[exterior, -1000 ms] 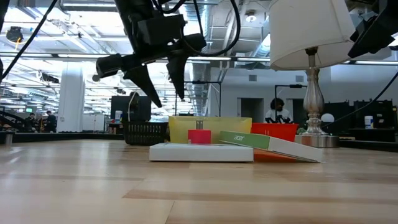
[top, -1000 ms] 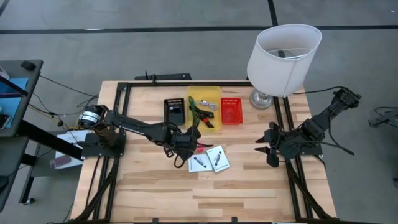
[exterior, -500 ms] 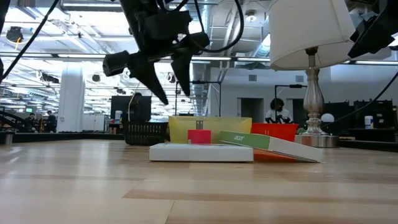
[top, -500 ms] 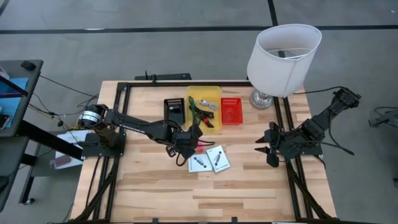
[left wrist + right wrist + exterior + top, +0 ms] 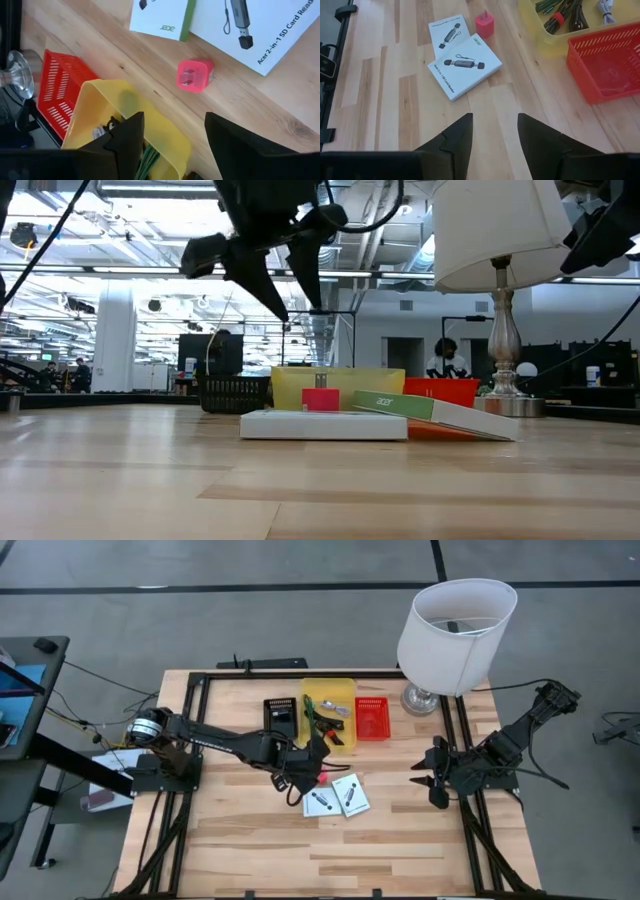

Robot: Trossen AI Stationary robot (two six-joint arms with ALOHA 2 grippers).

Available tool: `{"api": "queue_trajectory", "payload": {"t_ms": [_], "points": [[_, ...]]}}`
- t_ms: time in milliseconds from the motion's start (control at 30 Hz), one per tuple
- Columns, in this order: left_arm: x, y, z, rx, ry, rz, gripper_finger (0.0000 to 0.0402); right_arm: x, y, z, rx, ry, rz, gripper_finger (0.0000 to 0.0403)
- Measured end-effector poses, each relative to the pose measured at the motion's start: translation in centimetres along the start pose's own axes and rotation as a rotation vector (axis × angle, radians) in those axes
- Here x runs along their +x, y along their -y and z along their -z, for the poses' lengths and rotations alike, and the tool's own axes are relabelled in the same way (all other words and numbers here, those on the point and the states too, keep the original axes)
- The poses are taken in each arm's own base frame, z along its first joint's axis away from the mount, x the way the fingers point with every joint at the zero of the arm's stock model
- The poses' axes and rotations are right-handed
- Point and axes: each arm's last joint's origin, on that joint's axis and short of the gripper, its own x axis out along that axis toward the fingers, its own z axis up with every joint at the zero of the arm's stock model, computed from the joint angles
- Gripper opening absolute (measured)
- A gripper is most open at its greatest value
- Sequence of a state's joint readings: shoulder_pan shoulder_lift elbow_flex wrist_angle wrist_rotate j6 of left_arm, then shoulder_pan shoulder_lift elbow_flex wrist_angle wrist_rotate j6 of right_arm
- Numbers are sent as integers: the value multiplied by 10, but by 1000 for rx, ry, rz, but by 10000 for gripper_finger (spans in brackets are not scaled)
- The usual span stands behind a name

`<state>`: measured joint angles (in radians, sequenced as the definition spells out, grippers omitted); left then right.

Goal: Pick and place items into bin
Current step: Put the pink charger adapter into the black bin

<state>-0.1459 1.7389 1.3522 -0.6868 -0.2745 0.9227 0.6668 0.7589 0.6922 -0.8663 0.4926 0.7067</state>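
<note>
So the left gripper (image 5: 312,762) hangs above the table with its jaws apart and nothing in them. Just ahead of it sits the pink-red cube (image 5: 194,76), beside two white boxes (image 5: 462,66); both carry "acer", and one reads "Acer 2-in-1 SD Card Rea…". The yellow bin (image 5: 329,692), close behind it, holds a bundle of green cable (image 5: 551,8). Off to the side, the right gripper (image 5: 428,784) waits, fingers apart, empty.
</note>
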Motion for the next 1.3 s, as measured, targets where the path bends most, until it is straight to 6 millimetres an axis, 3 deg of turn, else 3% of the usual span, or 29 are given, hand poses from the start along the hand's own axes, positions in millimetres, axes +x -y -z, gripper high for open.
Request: {"api": "queue_trajectory", "payload": {"t_ms": [300, 433, 900, 1300], "points": [[16, -22, -22, 22, -102, 121, 204, 0, 1, 2, -12, -17, 14, 151], [17, -30, -20, 9, -86, 116, 204, 0, 1, 2, -15, -25, 8, 151], [29, -33, -18, -67, -48, 155, 203, 0, 3, 5, -36, -58, 18, 149], [31, -32, -22, 0, -55, 111, 203, 0, 4, 6, -42, -64, 22, 148]]}}
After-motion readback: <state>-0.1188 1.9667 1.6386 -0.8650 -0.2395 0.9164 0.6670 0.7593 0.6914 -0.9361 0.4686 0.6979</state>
